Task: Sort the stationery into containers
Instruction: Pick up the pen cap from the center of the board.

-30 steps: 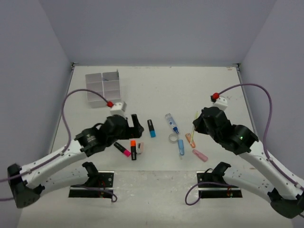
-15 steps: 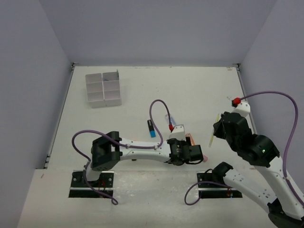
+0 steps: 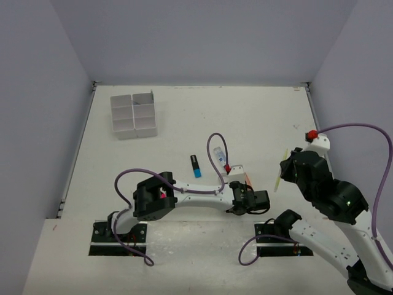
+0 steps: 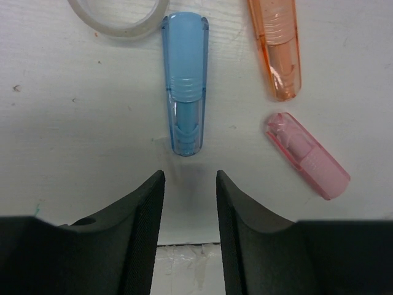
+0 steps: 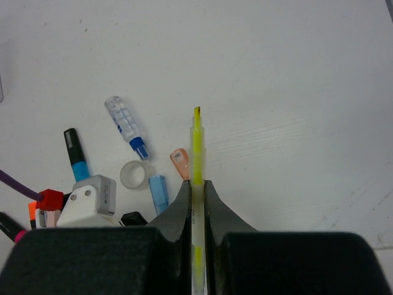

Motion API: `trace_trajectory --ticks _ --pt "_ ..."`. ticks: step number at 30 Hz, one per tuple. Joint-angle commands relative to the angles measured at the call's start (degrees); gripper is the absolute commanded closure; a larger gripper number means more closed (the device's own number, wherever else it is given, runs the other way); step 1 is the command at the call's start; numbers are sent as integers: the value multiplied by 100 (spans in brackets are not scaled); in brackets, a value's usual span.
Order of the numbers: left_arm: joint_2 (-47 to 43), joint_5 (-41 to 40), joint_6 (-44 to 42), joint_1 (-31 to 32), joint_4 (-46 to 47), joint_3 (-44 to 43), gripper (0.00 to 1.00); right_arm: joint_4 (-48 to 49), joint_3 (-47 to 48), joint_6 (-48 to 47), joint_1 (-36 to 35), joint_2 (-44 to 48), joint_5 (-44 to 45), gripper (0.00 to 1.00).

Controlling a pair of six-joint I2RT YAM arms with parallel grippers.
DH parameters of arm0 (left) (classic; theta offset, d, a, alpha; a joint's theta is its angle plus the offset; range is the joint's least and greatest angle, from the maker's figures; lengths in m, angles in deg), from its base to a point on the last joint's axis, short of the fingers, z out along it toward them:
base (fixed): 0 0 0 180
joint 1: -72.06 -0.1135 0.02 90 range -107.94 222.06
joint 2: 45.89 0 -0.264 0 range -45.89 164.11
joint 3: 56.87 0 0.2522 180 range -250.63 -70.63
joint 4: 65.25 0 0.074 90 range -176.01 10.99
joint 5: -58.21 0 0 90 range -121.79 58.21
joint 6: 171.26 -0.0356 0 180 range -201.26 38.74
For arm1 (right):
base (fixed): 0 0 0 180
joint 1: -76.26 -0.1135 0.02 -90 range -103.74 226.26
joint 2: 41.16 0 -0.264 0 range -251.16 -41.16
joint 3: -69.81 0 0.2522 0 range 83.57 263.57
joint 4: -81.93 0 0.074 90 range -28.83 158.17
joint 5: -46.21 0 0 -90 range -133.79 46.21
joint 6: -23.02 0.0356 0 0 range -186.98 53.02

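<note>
the left jaws are open (nothing in them), just short of the blue eraser (image 4: 185,80). it lies on the worktop (image 4: 73,123) beside the tape ring (image 4: 120,15), pointing straight into their gap. the right jaws pinch a yellow pen (image 5: 197,147).

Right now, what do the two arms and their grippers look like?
The left arm and the right arm have white links with bulky black joint housings. A purple cable loops to a red plug on a white wrist block; the right has the same. A green light glows on the right arm. The left gripper has black, tapered fingers with finely textured inner faces.
</note>
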Motion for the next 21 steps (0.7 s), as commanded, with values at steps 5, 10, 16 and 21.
trace_trajectory --ticks 5,10,16,21 --pt "220 -229 206 -81 -369 -64 71 -44 111 -178 28 88 60 100" --pt "211 -98 -69 -205 -5 132 71 -20 111 -203 28 68 -2 100" --pt "176 1 -165 -269 125 307 79 -8 120 -231 24 145 -82 100" --pt "203 195 -249 -268 223 379 80 8 120 -240 28 149 -143 100"
